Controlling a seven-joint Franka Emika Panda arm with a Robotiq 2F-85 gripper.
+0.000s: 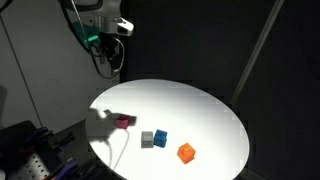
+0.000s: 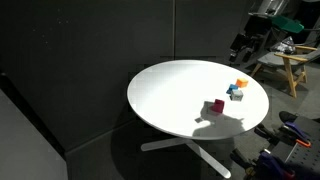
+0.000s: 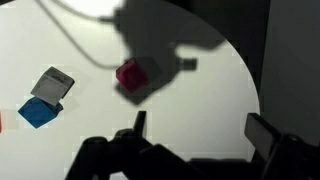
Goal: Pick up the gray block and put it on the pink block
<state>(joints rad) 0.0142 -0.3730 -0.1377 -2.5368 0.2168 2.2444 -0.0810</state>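
Blocks lie on a round white table (image 1: 195, 105). In the exterior view (image 1: 118, 30) the gripper hangs at the upper left of the frame, high over the table's far edge and well apart from every block. In the wrist view the gripper (image 3: 200, 132) enters from the bottom edge. Its fingers (image 3: 262, 135) are spread wide with only bare tabletop between them, and they hold nothing. The gray block (image 3: 56, 83) rests flat on the table at the left of the wrist view, just beside the blue cube (image 3: 38, 111) below it, and the two seem to meet at a corner. The pink block (image 3: 132, 74) sits near the frame's centre, apart from the gray one, inside the dark shadow (image 3: 165, 35) cast by the arm. In an exterior view the row runs from lower centre toward the right: pink block (image 1: 124, 122), gray block (image 1: 147, 138), blue cube (image 1: 160, 139), then the orange cube (image 1: 186, 153), which stands a little apart. In the other exterior view the pink block (image 2: 215, 106) lies at the table's right side, with the other cubes clustered just beyond it, small there but easy to tell apart by colour.
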